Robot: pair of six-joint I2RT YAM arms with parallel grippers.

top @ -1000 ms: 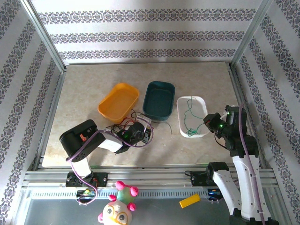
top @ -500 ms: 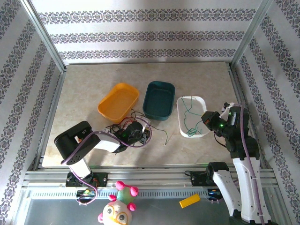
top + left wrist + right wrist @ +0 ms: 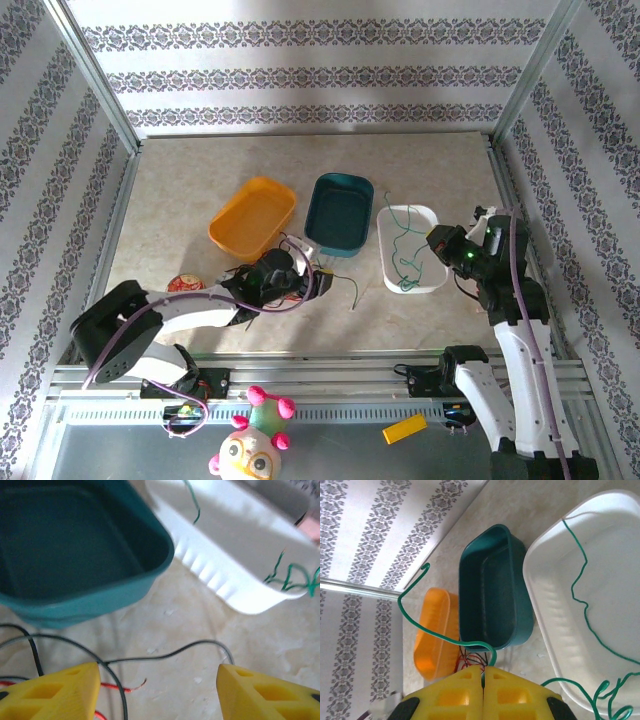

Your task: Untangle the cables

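- Holds left gripper point(image 3: 157, 695) wide open and empty just above a dark cable point(image 3: 165, 655) beside the teal bin point(image 3: 100, 595), apparently lining up a pick from the tangle point(image 3: 245, 268).
- Clamps right gripper point(image 3: 483, 672) shut on a green cable point(image 3: 400, 602) over the white tray point(image 3: 615, 555), seemingly to keep it apart.

Bare table point(image 3: 300, 165) beyond tubs point(image 3: 338, 215) (cables point(image 3: 165, 655) nearside)
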